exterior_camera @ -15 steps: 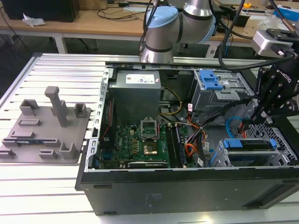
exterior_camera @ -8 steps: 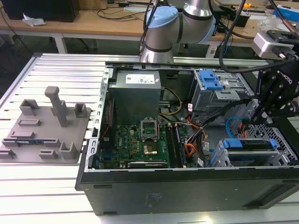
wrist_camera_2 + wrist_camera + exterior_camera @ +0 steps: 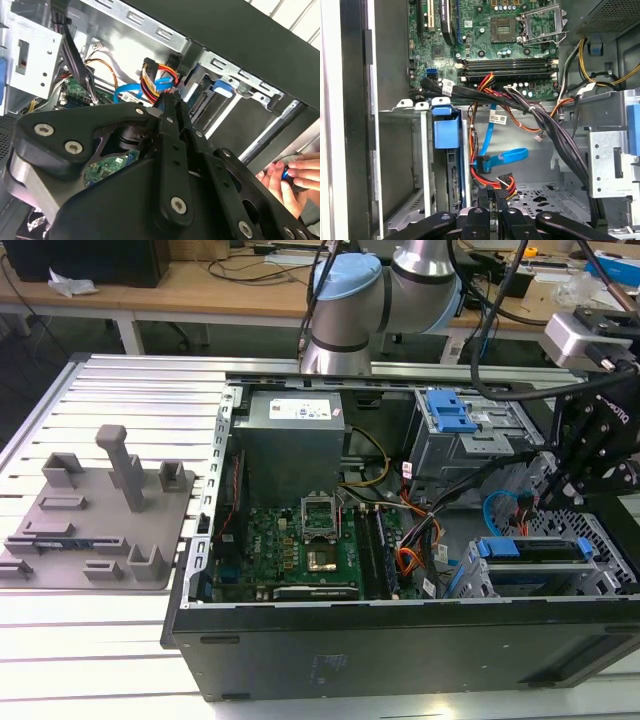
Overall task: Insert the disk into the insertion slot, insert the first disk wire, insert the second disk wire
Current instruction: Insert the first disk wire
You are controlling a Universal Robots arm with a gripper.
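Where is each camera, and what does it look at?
Exterior view: off the arm, looking down into the open case; the arm shows.
First wrist view: at the wrist, looking past the fingers to the motherboard.
Second wrist view: at the wrist, looking along the fingers at the case wall; a person's hand shows.
Both wrist views share the orange wires the fingers hold and the blue cable.

You are looking at the disk (image 3: 446,135) sitting in the insertion slot (image 3: 400,161), just beside your pincer (image 3: 492,194). The first disk wire (image 3: 503,181) is lying right in front of the pincer, the second disk wire (image 3: 506,157) is looping just beyond it, and the motherboard (image 3: 485,45) is lying farther ahead, past both wires.
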